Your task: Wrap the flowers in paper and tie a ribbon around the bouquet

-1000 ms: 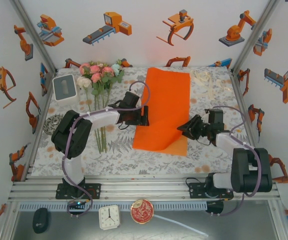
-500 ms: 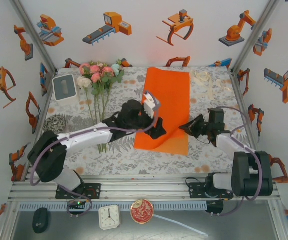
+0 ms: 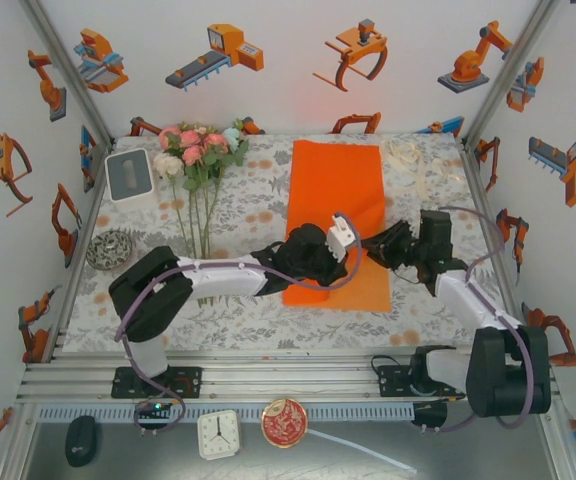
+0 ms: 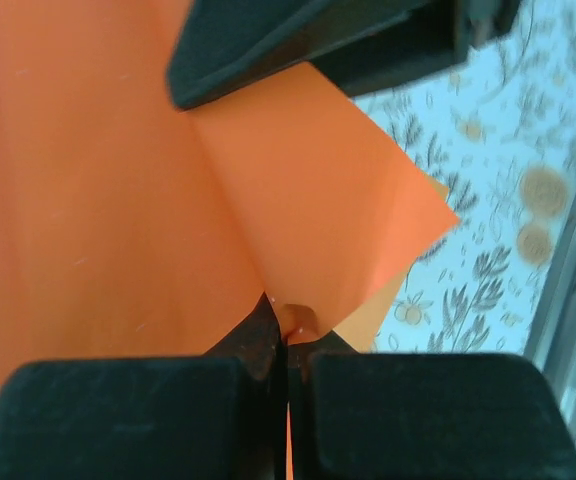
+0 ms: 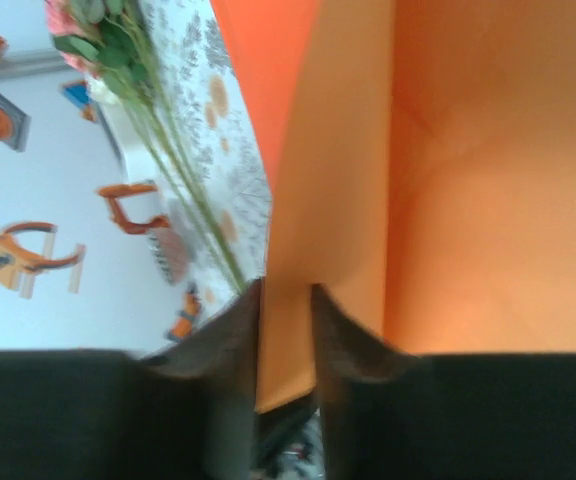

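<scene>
In the top view, we locate the flowers (image 3: pixel 200 150) at the upper left of the table (image 3: pixel 238 310), with the blooms toward the back wall and the stems running down the frame, well apart from the paper (image 3: pixel 336 185). The paper lies at the centre of the frame, and the left arm extends across its lower part. In the left wrist view, the left gripper (image 4: pixel 286 335) has its jaws pressed together on a raised fold of the paper at the lower centre. In the right wrist view, the right gripper (image 5: pixel 286 300) has its jaws slightly parted, and the paper's edge passes between them unclamped. In the top view, this gripper sits at the paper's right edge, just beside the left one. The ribbon (image 3: pixel 408 158) lies loosely at the upper right, near the paper's far corner.
</scene>
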### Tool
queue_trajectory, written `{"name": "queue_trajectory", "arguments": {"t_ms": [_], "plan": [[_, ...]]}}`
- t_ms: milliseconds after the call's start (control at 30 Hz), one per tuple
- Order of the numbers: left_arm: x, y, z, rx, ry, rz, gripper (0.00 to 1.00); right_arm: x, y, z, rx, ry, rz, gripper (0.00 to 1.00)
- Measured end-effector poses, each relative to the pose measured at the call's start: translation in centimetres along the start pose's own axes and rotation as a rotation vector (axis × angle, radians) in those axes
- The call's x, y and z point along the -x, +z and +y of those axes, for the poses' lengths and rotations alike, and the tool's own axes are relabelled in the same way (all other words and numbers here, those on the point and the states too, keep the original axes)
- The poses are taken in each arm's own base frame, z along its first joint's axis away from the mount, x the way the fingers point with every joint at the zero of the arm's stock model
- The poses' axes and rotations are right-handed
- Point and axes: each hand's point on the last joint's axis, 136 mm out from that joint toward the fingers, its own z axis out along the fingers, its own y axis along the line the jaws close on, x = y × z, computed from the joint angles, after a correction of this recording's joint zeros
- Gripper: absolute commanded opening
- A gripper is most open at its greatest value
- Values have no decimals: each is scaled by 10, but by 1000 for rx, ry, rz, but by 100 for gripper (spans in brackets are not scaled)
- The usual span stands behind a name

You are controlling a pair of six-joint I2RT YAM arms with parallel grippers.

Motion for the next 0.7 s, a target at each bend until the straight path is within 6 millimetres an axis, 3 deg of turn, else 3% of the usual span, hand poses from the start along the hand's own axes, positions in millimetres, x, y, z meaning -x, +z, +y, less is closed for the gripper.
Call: {"name": "queue_trajectory", "arguments": {"t_ms": [100,167,267,333,400,567,700], "plan": [[19,-31,45,81,-176,-92,0,10,-15,13,-11,-62,-62,43],[29,-57,86,146,-315,-177,0,19,-29,22,-12,-102,-134,41],[29,-86,134,222,-485,-275,0,29,-44,23,-35,-132,-225,11],[21,-93,144,235,-560,-290,0,34,-45,18,-61,-140,-256,0],[15,-95,146,235,-616,-290,0,36,-34,8,-105,-139,-247,0],[17,-111,151,258,-686,-328,0,14,22,-41,-285,-164,-83,0],[26,-134,163,303,-703,-377,0,-2,54,-64,-360,-192,10,0]]}}
